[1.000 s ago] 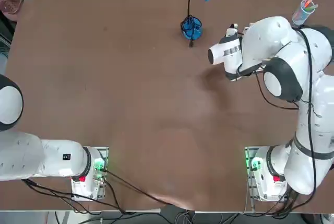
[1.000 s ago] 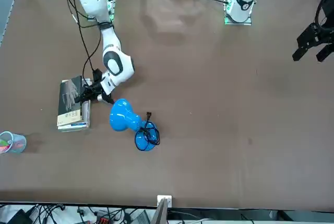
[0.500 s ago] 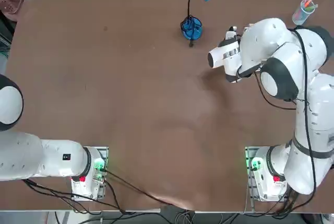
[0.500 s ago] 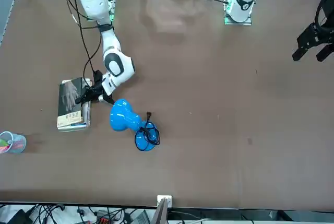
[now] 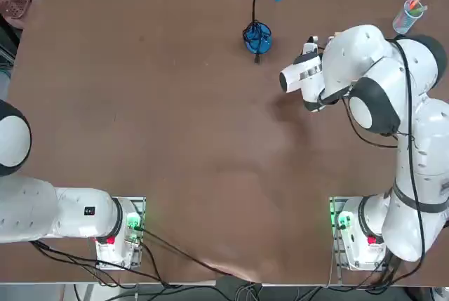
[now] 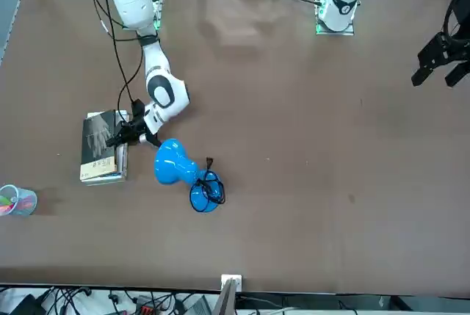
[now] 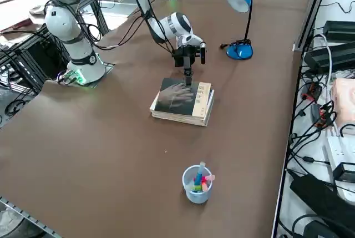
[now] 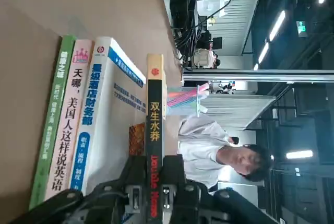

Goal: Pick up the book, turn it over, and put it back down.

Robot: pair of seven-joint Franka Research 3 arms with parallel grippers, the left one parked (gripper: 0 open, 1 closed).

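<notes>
The book [image 7: 176, 95] lies grey cover up, with a pale hand picture, on top of a small stack at the table's right side. In the front view the book [image 6: 98, 139] has my right gripper [image 6: 119, 137] at its edge that faces the table's middle. My right gripper [image 7: 187, 78] points nearly level at that edge. In the wrist view my right gripper [image 8: 155, 171] is shut on the book's black spine [image 8: 154, 125], one finger on each side, and that edge stands a little off the white book below. From overhead my arm [image 5: 351, 55] hides the book.
Under the book lie a white book with blue print [image 8: 104, 119], a pink one and a green one. A blue desk lamp [image 6: 183, 172] stands close beside the gripper. A cup of pens [image 7: 197, 184] sits near the table's right edge. A person [image 8: 209, 153] shows beyond the table.
My right arm has shifted only slightly. The gripper stays shut at the book's edge and the stack has not moved.
</notes>
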